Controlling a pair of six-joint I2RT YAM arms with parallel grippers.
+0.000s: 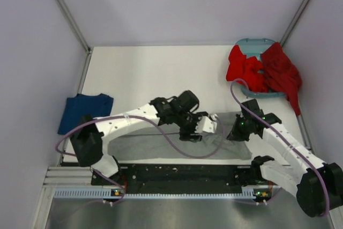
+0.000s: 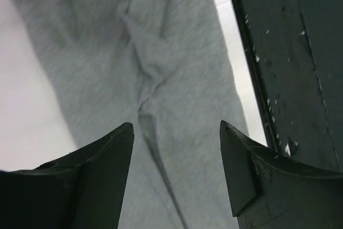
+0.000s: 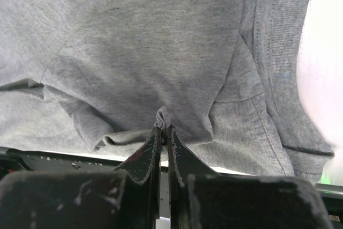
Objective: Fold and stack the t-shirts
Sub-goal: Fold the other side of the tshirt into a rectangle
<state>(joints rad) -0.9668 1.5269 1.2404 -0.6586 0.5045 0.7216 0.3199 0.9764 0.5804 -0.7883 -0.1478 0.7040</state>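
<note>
A grey t-shirt (image 1: 144,146) lies at the table's (image 1: 161,73) near edge, the right gripper (image 3: 163,128) pinching a small fold, probably anchoring it, while the left gripper (image 2: 177,132) hovers open, empty, above the cloth.

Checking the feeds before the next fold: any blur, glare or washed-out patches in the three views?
Left wrist: grey t-shirt slightly blurred, table washed out white. Right wrist: fabric weave sharp, right edge overexposed. Top external: even light, no glare, rather soft.
</note>
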